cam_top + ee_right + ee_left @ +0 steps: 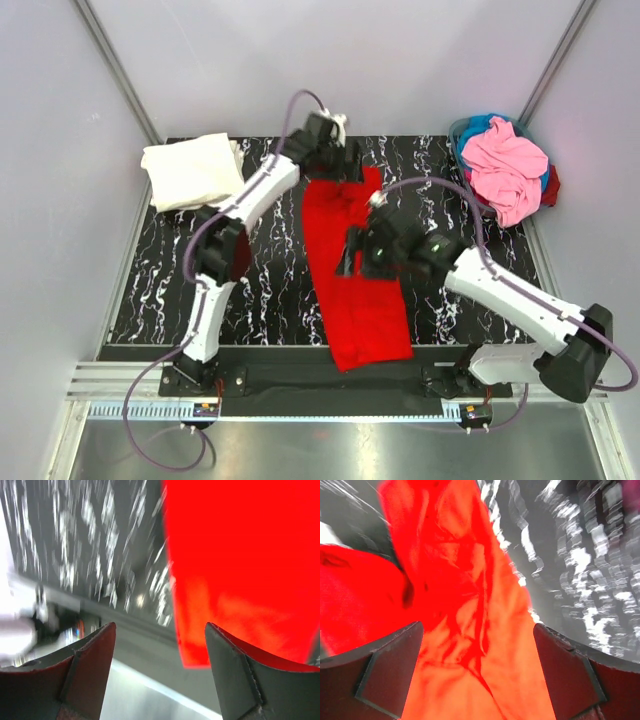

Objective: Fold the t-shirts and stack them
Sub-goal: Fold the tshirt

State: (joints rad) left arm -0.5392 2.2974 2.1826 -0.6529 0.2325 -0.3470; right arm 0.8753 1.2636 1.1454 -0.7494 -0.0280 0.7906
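Note:
A red t-shirt [352, 275] lies as a long narrow strip down the middle of the black marbled table [270, 270]. My left gripper [338, 165] is open over the shirt's far end; in the left wrist view wrinkled red cloth [470, 630] fills the space between its fingers [390, 670]. My right gripper [355, 250] is open above the shirt's middle; in the right wrist view the shirt's near edge [240, 570] shows to the right, beside its right finger [240, 675]. A folded cream t-shirt [192, 170] lies at the far left corner.
A basket [462, 135] at the far right holds a heap of pink, blue and dark red clothes [508, 168]. Grey walls stand on three sides. A metal rail [330, 410] runs along the near edge by the arm bases.

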